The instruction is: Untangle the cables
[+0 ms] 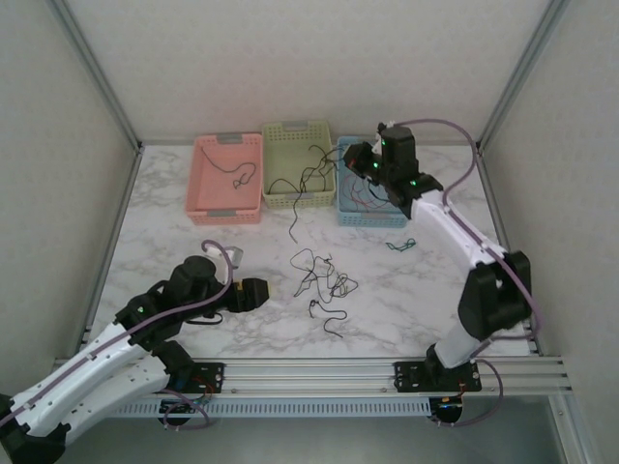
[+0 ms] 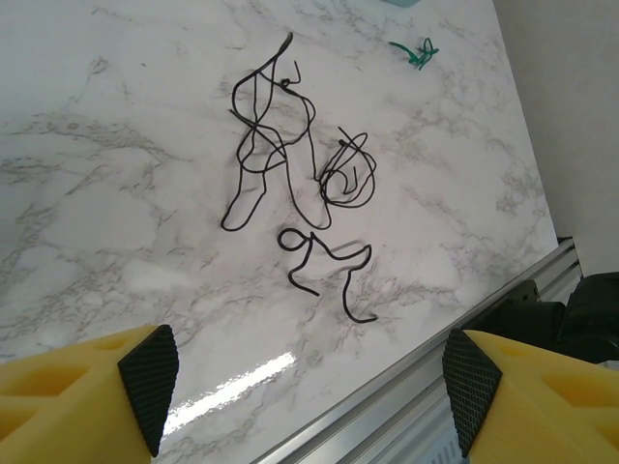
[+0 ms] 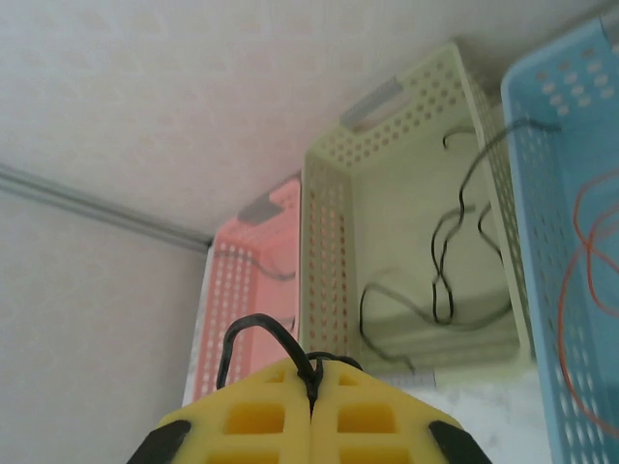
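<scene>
the left gripper (image 2: 309, 387) is hanging well above the near left part of the table (image 1: 164, 227). its jaws are standing wide with nothing between them, and its black pads (image 2: 150, 382) are framing bare marble. beyond it, around the middle of the table, a black tangle (image 2: 280, 145) of cables is lying flat, its loops crossing one another and a tight coil sitting at one side. a loose black cable (image 2: 324, 266) is lying just beside the tangle, toward the near edge, and seems to be apart from it. a small green cable (image 1: 401, 245) is lying bunched toward the right edge, near the front of the blue basket (image 1: 372, 220).

a pink basket (image 1: 224, 215), a green basket (image 1: 300, 200) and the blue one are sitting side by side along the far edge. the right gripper (image 3: 311, 387) is hovering above the green and blue baskets, its jaws pressing together on a thin black cable (image 3: 256, 333) that is looping up out of the pinch. more black cables (image 3: 445, 261) are lying in the green basket, one trailing over its front rim onto the table. a red-orange cable (image 3: 590, 261) is lying in the blue basket, and a dark cable (image 1: 242, 177) is lying in the pink one.
</scene>
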